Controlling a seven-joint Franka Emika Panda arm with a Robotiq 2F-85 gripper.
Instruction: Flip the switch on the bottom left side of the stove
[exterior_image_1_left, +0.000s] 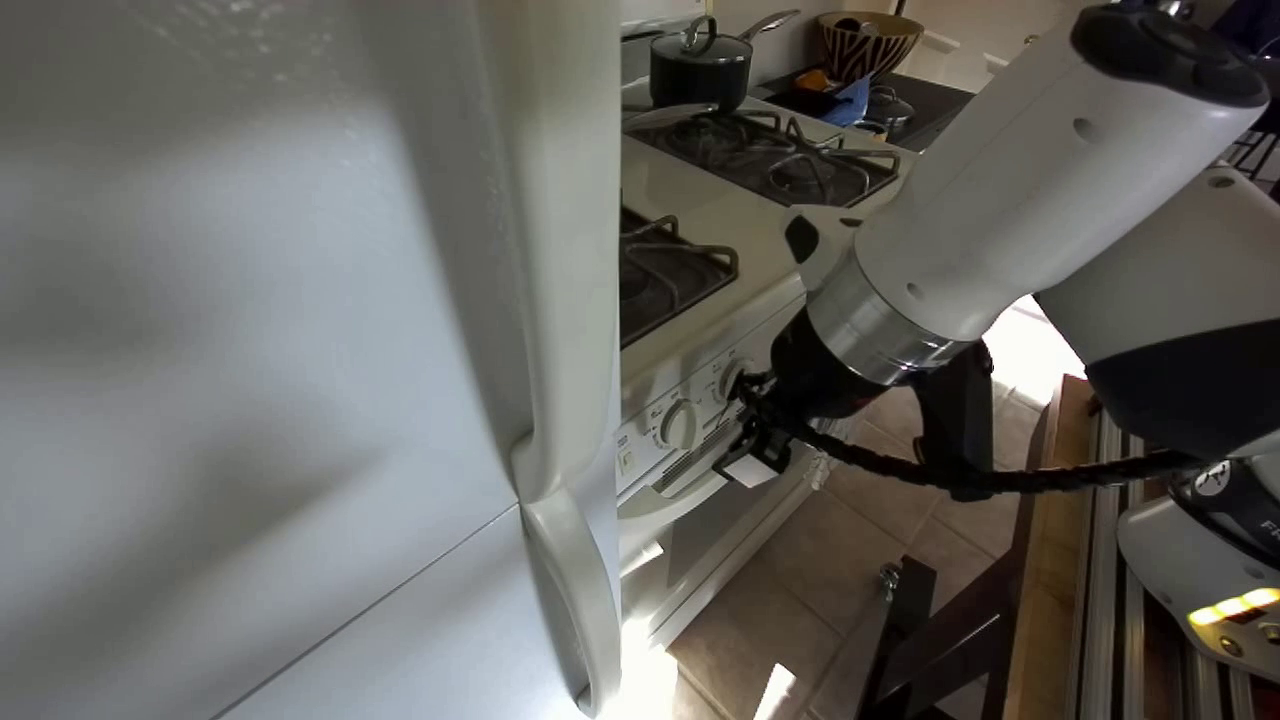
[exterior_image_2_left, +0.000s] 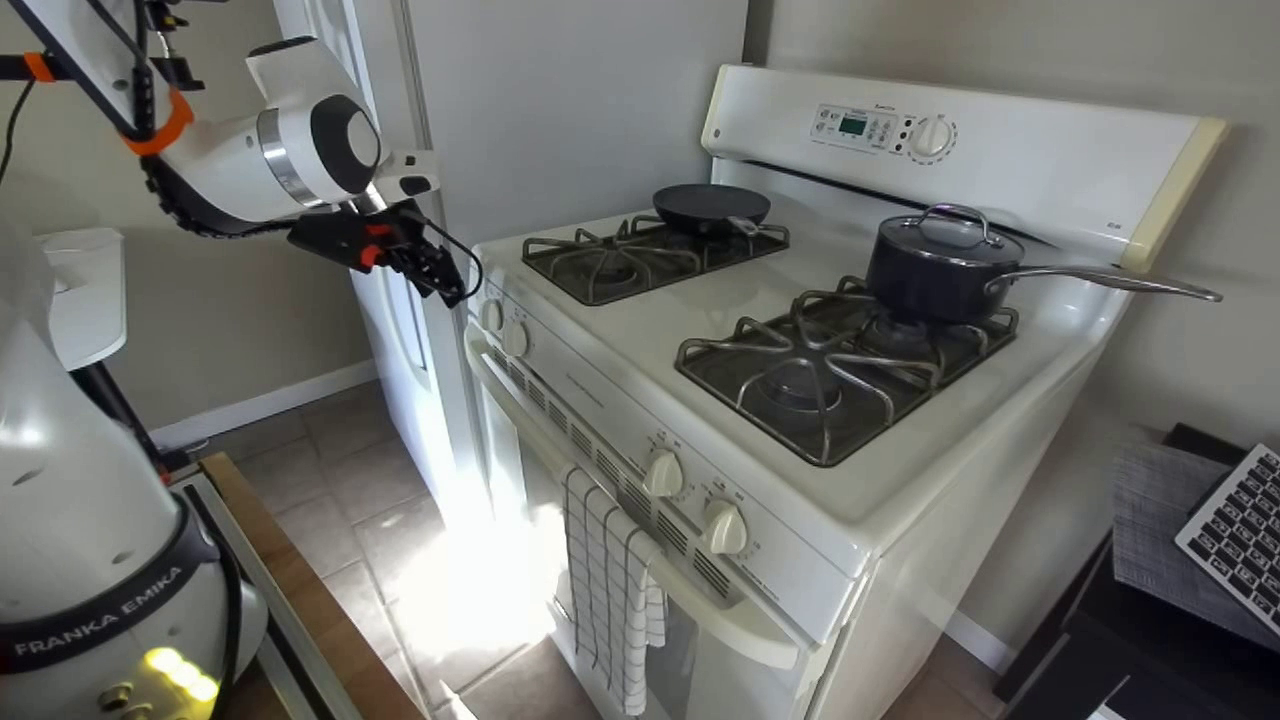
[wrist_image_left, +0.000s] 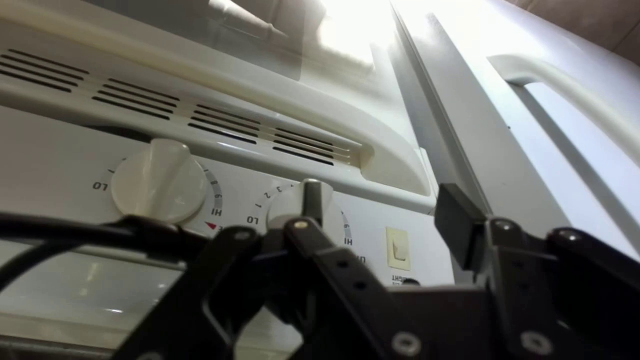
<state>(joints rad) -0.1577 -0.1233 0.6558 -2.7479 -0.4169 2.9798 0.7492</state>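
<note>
The white stove shows in both exterior views (exterior_image_1_left: 760, 235) (exterior_image_2_left: 660, 325). Its small cream rocker switch (wrist_image_left: 398, 248) sits on the front panel beside a round knob (wrist_image_left: 287, 205), near the fridge-side end; the wrist picture is upside down. The switch also shows in an exterior view (exterior_image_1_left: 626, 462); I cannot make it out in the exterior view where the gripper (exterior_image_2_left: 452, 288) is at the stove's far front corner. My gripper (wrist_image_left: 385, 215) is open and empty. In the wrist view the switch appears between its fingers, apart from them. One finger overlaps the knob in the picture.
The tall white fridge (exterior_image_1_left: 250, 300) stands beside the stove, with protruding handles (exterior_image_1_left: 570, 250). The oven's bar handle (wrist_image_left: 280, 97) runs along the control panel. A checked towel (exterior_image_2_left: 610, 590) hangs on it. A black cable (exterior_image_1_left: 900, 475) loops by the gripper. A saucepan (exterior_image_2_left: 940, 265) and frying pan (exterior_image_2_left: 710, 207) stand on burners.
</note>
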